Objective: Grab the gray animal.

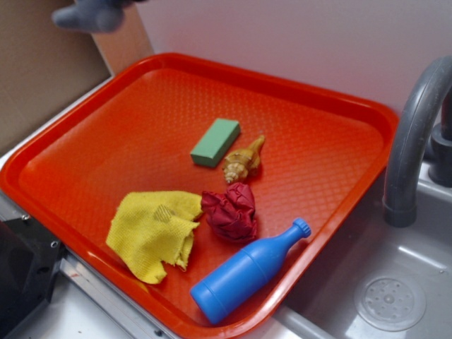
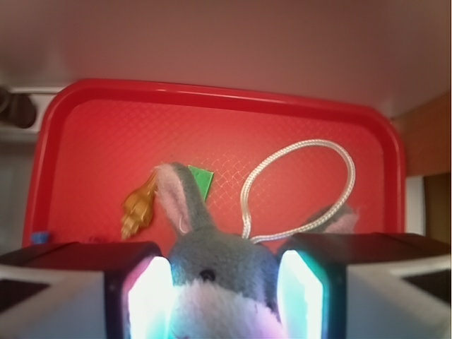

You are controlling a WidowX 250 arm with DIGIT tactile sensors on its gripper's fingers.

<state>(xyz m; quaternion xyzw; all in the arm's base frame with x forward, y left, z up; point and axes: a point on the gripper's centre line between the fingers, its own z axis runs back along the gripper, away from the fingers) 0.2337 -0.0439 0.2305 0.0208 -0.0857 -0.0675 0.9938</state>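
My gripper [image 2: 224,296] clamps the gray animal [image 2: 215,272] between both pads, high above the red tray [image 2: 212,92]; a firm squeeze should prevent the soft plush slipping.

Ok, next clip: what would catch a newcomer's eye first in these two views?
In the wrist view, the gray animal fills the foreground, pinched between the tool's glowing pads, its ears and white loop standing up over the tray. In the exterior view it is only a gray blur at the top left corner, above the big orange-red tray. On that tray the blue bottle lies on its side near the front edge, beside a yellow cloth.
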